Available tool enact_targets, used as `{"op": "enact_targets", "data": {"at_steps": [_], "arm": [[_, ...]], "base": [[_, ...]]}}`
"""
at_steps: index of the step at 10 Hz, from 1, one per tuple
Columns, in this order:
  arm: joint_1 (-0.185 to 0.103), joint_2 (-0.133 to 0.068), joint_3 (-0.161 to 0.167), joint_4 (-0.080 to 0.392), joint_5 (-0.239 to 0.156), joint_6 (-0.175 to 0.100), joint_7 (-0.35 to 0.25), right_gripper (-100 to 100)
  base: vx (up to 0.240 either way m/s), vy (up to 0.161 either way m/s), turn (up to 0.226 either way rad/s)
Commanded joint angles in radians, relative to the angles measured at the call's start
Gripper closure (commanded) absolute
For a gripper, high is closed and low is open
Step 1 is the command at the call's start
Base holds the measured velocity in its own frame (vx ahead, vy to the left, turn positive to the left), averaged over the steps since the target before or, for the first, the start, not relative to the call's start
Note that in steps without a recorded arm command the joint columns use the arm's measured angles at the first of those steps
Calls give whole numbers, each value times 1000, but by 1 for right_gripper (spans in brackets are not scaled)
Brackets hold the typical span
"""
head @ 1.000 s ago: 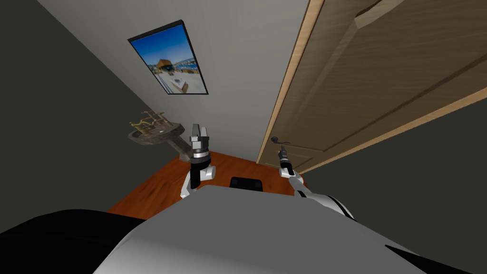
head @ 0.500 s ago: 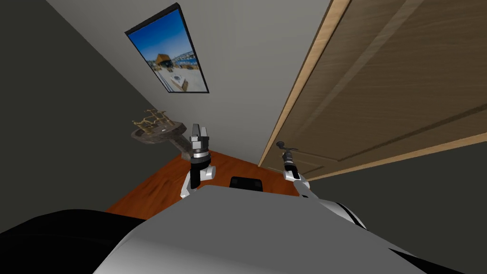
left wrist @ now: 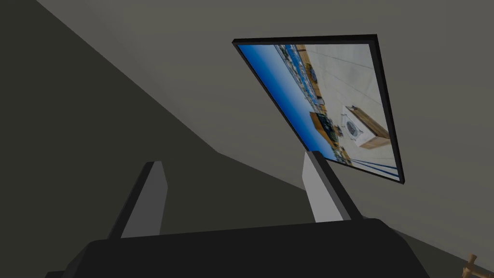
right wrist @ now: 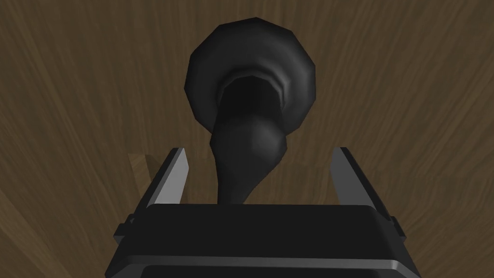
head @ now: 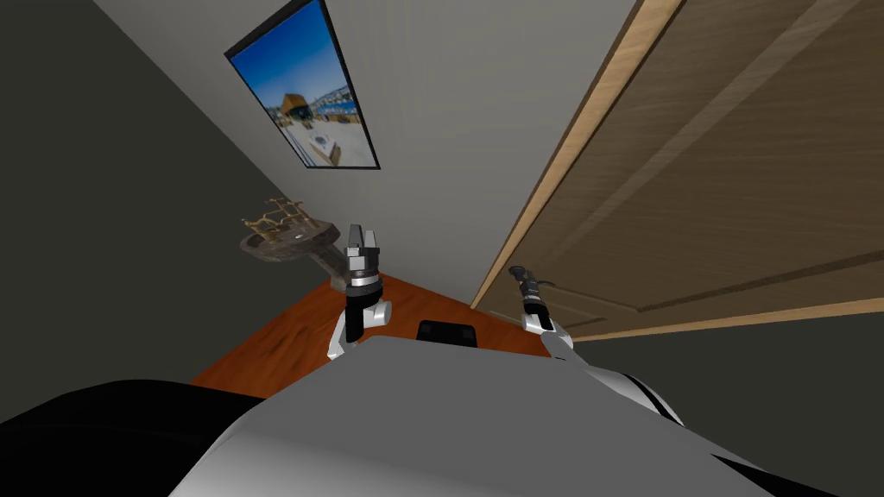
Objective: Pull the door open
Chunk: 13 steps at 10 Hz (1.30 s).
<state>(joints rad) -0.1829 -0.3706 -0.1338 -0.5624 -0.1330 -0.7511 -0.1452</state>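
Okay so, the big brown wooden door (head: 734, 173) takes up the right side of the head view, with pale wood trim (head: 552, 190) running down its edge next to the grey wall. Can't tell from here whether it's cracked open at all.

Left gripper (head: 363, 233) is parked up in front of me, well apart from the door, blades spread and holding nothing, so this looks like a one-arm job. Right gripper (head: 528, 292) is up at the door's dark lever handle (right wrist: 248, 140), near that trim. From the wrist cam, the lever comes off its round rose and runs down between the two fingers (right wrist: 176, 173) toward the gripper body. The jaws are wide apart with a gap on both sides, so nothing is gripped.

How I'd do it: close on the lever first, squarely and at this depth. It's a smooth, tapering shape, and a shallow pinch would probably slide off. Then press it down if the latch needs that, and pull along an arc that follows the hinge, not straight back. Backing the base up should help too, since I'm standing close.
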Motion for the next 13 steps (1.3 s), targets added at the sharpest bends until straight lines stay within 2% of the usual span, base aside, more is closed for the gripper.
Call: {"op": "enact_targets", "data": {"at_steps": [1, 2, 7, 13], "arm": [[0, 0, 0, 0, 0, 0, 0, -100], [0, 0, 0, 0, 0, 0, 0, 100], [0, 0, 0, 0, 0, 0, 0, 100], [21, -28, 50, -11, 32, -25, -64, 100]], "base": [[41, -6, -2], [0, 0, 0], [-8, 0, 2], [-177, -44, 91]]}}
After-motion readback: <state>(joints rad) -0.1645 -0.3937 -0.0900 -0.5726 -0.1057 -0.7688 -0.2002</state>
